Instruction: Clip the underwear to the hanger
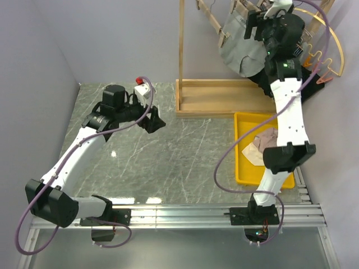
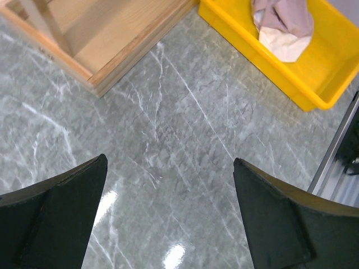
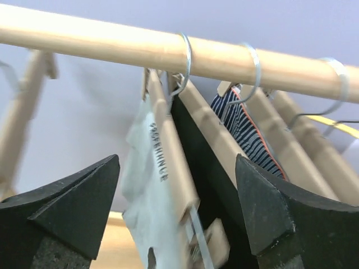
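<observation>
My left arm [image 1: 78, 151], right arm [image 1: 289, 112]: white shells, black joints, purple cables [image 1: 217, 165] looping off both; left gripper [image 2: 169, 161], right gripper [image 3: 177, 159] have matte black wedge fingers [image 2: 280, 218].

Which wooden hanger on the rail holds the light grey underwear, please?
The hanger by the printed lettering; those to its right hold a black garment and a striped one.

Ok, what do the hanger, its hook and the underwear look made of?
Hanger: pale unpainted wood, matte, by its even tan surface. Hook: thin metal wire, bright glints. Underwear: soft light grey fabric, probably knit; it hangs limp.
</observation>
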